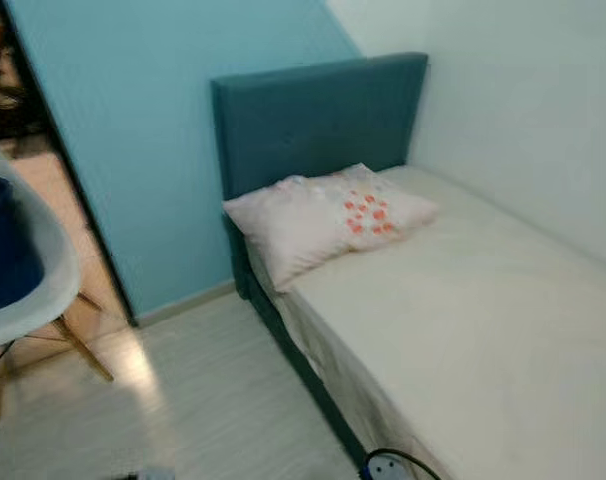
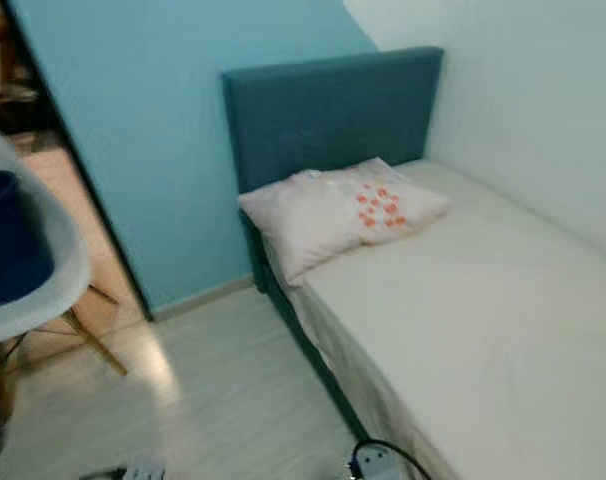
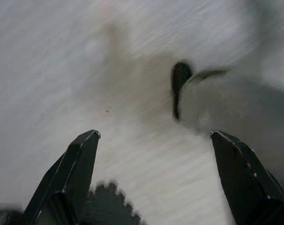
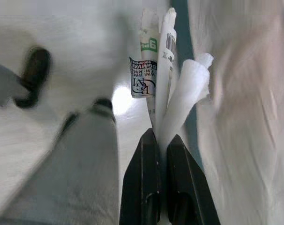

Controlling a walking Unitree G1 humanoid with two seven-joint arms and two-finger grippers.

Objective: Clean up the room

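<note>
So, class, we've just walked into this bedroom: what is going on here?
A humanoid robot is tidying up. Its right gripper is shut on a crumpled white wrapper with printed labels, held beside the bed. Its left gripper hangs open over the pale floor. Ahead, a pillow lies against the teal headboard, and a white chair stands to the robot's left.

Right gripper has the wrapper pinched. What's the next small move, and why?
Probably keep the right gripper shut and turn away from the bed toward the floor side to head for the blue bucket. It holds a crumpled white wrapper with printed labels, pinched between the fingers. The head views show a bed, a pillow and a white chair holding a blue bucket, a possible place to drop it.
</note>
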